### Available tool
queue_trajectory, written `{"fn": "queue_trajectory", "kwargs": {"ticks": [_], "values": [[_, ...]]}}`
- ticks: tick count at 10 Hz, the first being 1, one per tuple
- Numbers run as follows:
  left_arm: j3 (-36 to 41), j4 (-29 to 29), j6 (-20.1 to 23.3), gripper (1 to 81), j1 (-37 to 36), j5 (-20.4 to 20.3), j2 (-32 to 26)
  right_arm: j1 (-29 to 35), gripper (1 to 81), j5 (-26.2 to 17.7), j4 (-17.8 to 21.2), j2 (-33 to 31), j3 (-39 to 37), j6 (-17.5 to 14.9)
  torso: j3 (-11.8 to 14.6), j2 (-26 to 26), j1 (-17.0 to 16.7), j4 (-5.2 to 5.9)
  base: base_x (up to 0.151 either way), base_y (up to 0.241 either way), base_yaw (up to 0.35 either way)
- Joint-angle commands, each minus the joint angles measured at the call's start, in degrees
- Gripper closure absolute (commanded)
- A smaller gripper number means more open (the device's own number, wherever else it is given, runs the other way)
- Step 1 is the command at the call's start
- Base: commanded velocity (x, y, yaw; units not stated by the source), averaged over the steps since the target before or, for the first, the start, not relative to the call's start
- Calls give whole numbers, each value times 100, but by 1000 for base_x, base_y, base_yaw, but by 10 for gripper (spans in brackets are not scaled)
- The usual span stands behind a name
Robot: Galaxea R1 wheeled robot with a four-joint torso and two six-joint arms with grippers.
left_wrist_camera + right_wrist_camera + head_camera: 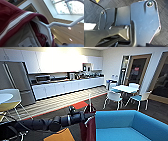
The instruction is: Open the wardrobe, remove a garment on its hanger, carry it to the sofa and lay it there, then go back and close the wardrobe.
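The garment (87, 127), maroon with white trim, is hanging on the hanger (90, 100) beside the near left corner of the sofa (130, 124); the left wrist view is showing its collar draped over the white hanger (60, 24). The left hand (88, 117) is holding the hanger at the end of the outstretched left arm. Right hand state: open and empty; dark carpet (164, 37) is lying beneath it.

We are seeing the sofa (130, 125) lying front right, with the garment (88, 127) hanging just beside its left end from our left arm (47, 123), which is reaching in from the left. The counter (67, 84) is running along the far wall, the fridge (17, 82) standing left of it, chairs (113, 97) sitting behind the sofa.
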Motion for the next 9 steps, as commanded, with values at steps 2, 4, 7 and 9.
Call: {"fn": "queue_trajectory", "kwargs": {"ticks": [2, 4, 7, 9], "values": [[283, 298, 185, 811, -956, -568, -13, 177, 10, -258, -13, 35, -2, -7, 0, 0, 0, 0, 0, 0, -291], [283, 298, 185, 811, -956, -568, -40, 177, 10, -258, -13, 35, 7, -7, 0, 0, 0, 0, 0, 0, -291], [283, 298, 185, 811, -956, -576, -57, 177, 10, -258, -13, 35, -2, -7, 0, 0, 0, 0, 0, 0, -292], [283, 298, 185, 811, -948, -568, -66, 177, 10, -266, -22, 44, -2, -7, 0, 0, 0, 0, 0, 0, -293]]}}
